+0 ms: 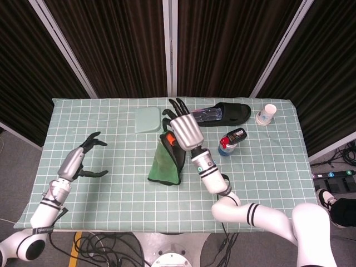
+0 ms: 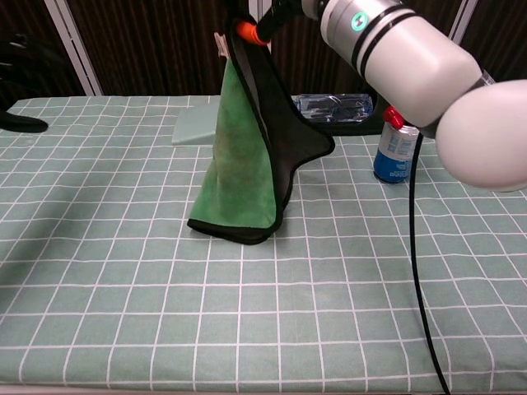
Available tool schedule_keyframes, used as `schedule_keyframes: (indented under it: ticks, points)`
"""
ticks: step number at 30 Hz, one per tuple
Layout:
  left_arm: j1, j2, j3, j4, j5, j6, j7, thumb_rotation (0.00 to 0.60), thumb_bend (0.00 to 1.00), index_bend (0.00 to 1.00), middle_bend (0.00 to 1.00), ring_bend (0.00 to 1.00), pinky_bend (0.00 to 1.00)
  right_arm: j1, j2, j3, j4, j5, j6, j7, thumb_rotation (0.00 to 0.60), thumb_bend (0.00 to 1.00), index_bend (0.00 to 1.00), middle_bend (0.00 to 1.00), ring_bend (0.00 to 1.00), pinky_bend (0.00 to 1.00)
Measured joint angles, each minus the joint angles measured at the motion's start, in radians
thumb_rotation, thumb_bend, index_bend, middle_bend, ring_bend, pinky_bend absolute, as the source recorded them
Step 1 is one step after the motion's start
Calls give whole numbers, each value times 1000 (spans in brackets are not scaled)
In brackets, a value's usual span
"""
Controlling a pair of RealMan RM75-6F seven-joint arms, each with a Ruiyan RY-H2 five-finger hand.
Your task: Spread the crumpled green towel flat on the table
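The right hand is holding one top corner of the soft green towel with the dark edge high in the air, with its fingers pinched tight on the cloth. The towel is hanging down in a long folded drape, and only its bottom edge is touching the counter with the green checked cloth, near the middle. The left hand is hanging over the left side of the counter, well apart from the towel, with its fingers spread and nothing in them. So I think the lifting step is going on, and the spreading is not done yet. Next, the left hand probably needs to take another corner of the towel, so both hands can pull it wide and lay it down flat.
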Motion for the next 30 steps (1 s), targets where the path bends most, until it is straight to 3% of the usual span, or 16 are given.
schedule_keyframes:
  ticks: [12,19,26,27,30]
  points:
    - [-110,-104,-20,57,-150,-119,69,600,22,344,165,173,201,135,-77,68,-3,74,119,-280,600,371,884,288,48,0]
    - [-141,-166,-13,119,-259,-156,147,600,0,343,165,173,205,242,-185,67,90,99,151,-394,600,371,875,285,49,0]
    - [-164,-223,-9,161,-385,-174,242,596,0,343,165,173,210,302,-272,65,196,125,154,-425,600,370,871,284,48,0]
    - [-167,-227,-10,162,-398,-178,245,584,0,342,165,173,211,308,-281,66,210,128,154,-426,600,371,869,284,48,0]
    - [-173,-231,-12,159,-426,-207,245,473,0,336,164,173,211,329,-307,74,257,141,148,-425,600,371,864,281,48,0]
